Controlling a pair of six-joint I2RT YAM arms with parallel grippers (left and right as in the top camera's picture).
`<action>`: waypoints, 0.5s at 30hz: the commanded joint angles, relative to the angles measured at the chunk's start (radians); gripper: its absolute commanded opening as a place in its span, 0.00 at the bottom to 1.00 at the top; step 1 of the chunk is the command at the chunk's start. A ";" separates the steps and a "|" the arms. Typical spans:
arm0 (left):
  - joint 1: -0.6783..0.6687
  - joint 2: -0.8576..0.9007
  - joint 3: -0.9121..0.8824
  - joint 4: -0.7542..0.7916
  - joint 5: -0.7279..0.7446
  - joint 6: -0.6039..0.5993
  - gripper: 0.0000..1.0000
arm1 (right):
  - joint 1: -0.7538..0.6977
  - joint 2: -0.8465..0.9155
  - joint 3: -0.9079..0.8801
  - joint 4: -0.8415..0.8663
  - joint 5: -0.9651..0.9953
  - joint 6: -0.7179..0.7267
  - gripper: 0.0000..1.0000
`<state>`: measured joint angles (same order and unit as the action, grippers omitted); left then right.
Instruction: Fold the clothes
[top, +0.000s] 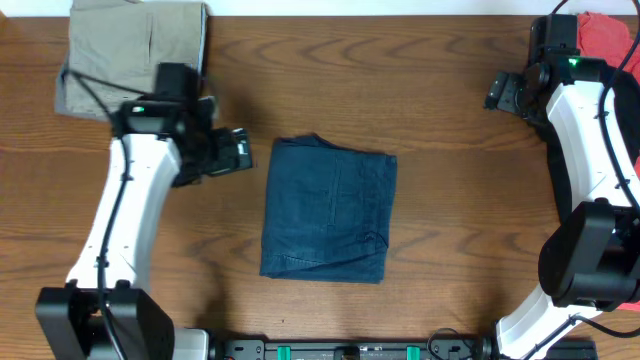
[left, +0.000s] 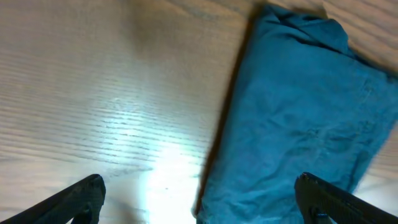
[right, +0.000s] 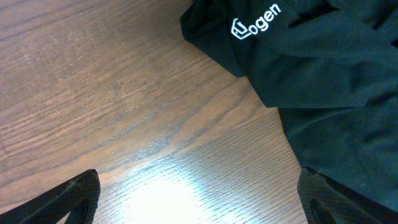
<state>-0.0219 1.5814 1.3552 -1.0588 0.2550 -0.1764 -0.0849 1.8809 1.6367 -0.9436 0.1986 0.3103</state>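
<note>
A folded blue denim garment (top: 329, 208) lies in the middle of the table; it fills the right part of the left wrist view (left: 298, 118). My left gripper (top: 238, 152) is open and empty, hovering just left of the garment's upper left corner; its fingertips (left: 199, 202) straddle the garment's left edge. My right gripper (top: 500, 92) is open and empty at the far right, over bare wood (right: 199, 202). A folded khaki garment (top: 135, 50) lies at the back left. A red cloth (top: 607, 35) lies at the back right corner.
A black fabric with a white "ogen" logo (right: 323, 81) fills the upper right of the right wrist view. The wooden table (top: 450, 250) has its front edge along the robot bases.
</note>
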 joint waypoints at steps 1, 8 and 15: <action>0.065 0.022 -0.033 -0.001 0.165 0.107 0.98 | 0.000 0.006 0.005 0.001 0.011 0.014 0.99; 0.097 0.135 -0.061 0.029 0.292 0.188 0.98 | 0.000 0.006 0.005 0.001 0.011 0.014 0.99; 0.095 0.286 -0.062 0.101 0.340 0.195 0.98 | 0.000 0.006 0.005 0.001 0.011 0.014 0.99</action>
<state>0.0711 1.8267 1.2995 -0.9653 0.5335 -0.0143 -0.0849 1.8809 1.6367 -0.9436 0.1989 0.3107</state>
